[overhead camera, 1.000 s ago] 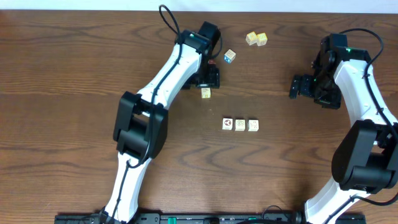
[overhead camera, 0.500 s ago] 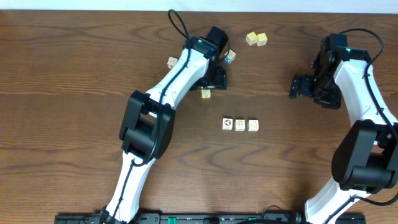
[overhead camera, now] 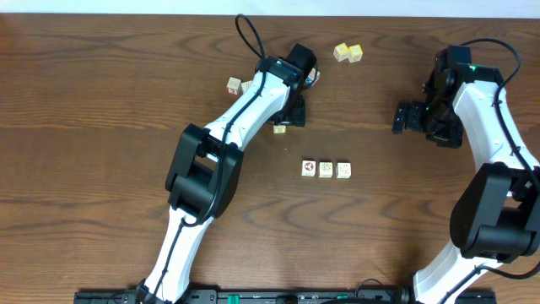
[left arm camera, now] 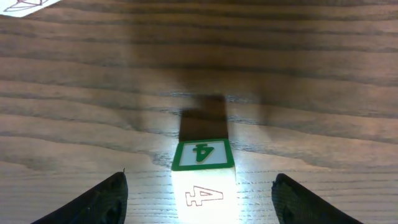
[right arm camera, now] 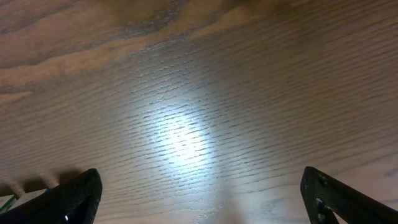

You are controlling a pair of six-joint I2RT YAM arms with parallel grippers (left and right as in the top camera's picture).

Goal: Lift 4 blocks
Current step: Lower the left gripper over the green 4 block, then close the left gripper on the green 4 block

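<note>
- Blocks of the task lie in two spots on the desk (overhead camera: 101,127), a dark wood-grain top; all four rest on the wood, none lifted.
- Row of three sits near the middle of the desk: marked block (overhead camera: 309,169) with a red-brown print at one end, middle block (overhead camera: 326,170) next, end block (overhead camera: 343,170) last. Neighbours stand slightly apart.
- Fourth block (overhead camera: 279,128) lies apart from the row, farther up the desk, just beside the dark tip of the left arm (overhead camera: 245,105).
- Left wrist view: the fourth block stands between the left fingers (left arm camera: 99,202), roughly centred in the gap. One face carries a green-bordered square with a "4". The adjoining face, nearer the camera, shows an outlined "4" under bright glare. A short shadow falls on the wood behind it.
- Left fingers are spread wide, each tip well clear of the block's sides; nothing grasped.
- Pale corner (left arm camera: 22,5) with red-brown lines cuts into the top left edge of the left wrist view; too cropped to identify.
- Right fingers (right arm camera: 74,196) are released and spread wide, with only bare wood and a patch of glare between them.
- Right arm (overhead camera: 472,93) is on the right side of the desk, well apart from every block.
- Red-faced cube (overhead camera: 234,85) sits just beside the left arm's white link, on the side away from the row.
- Two pale yellow cubes, first (overhead camera: 341,51) and second (overhead camera: 355,54), sit side by side near the far edge, touching or close to it.
</note>
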